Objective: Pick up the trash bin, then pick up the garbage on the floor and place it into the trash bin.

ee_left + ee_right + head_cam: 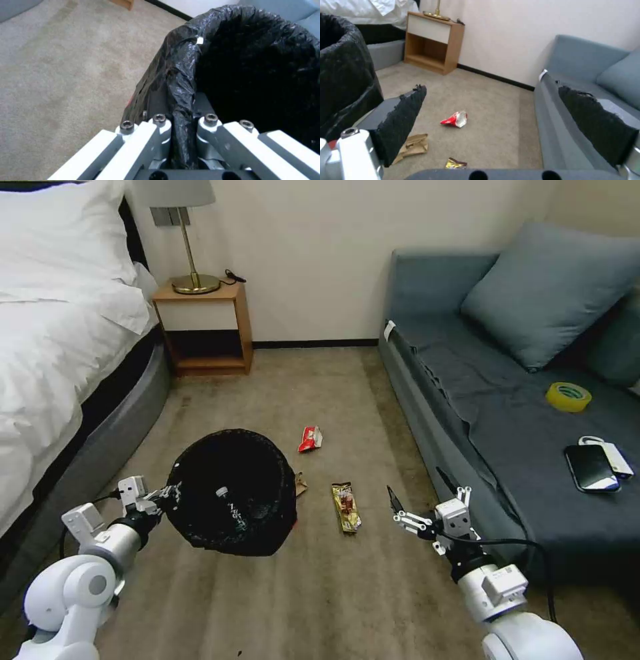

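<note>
My left gripper (167,493) is shut on the near-left rim of the trash bin (230,490), a round bin lined with a crinkled black bag. In the left wrist view the gripper (182,117) pinches the bag-covered rim of the bin (253,62). A clear bottle (230,507) lies inside the bin. On the carpet are a red-and-white packet (310,439), a gold-brown wrapper (346,507) and tan paper (301,485), half hidden behind the bin. My right gripper (420,490) hangs open and empty right of the wrapper. Past the right gripper (500,110) lie the packet (455,119), paper (413,145) and wrapper (455,163).
A bed (60,353) runs along the left, with a wooden nightstand (207,327) and a lamp (190,247) by the wall. A grey sofa (493,413) on the right carries a yellow tape roll (568,397) and a black phone (590,468). Open carpet lies between them.
</note>
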### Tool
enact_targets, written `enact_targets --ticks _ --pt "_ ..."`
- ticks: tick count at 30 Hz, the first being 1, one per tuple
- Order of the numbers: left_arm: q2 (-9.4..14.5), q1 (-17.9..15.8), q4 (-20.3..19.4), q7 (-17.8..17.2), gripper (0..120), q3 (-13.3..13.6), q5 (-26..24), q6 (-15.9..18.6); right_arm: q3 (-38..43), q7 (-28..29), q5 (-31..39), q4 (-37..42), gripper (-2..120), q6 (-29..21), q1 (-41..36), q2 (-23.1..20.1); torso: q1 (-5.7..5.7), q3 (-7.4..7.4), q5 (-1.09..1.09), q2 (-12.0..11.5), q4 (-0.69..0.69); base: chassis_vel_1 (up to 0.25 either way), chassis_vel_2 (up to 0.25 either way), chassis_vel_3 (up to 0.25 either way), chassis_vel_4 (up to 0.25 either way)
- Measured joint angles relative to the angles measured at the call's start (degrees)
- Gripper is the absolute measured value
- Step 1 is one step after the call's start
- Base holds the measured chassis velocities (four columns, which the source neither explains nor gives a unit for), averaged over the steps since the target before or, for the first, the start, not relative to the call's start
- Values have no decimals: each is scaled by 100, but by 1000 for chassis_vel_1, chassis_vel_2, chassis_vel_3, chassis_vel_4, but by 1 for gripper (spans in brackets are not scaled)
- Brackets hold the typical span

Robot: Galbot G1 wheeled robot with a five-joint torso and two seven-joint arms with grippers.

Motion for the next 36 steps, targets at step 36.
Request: enact_targets --ticks 36 --pt "-80 -108 167 1 4 -163 -10 -39 -135 12 12 -209 100 -63 207 -198 0 0 0 0 0 -41 44 39 -38"
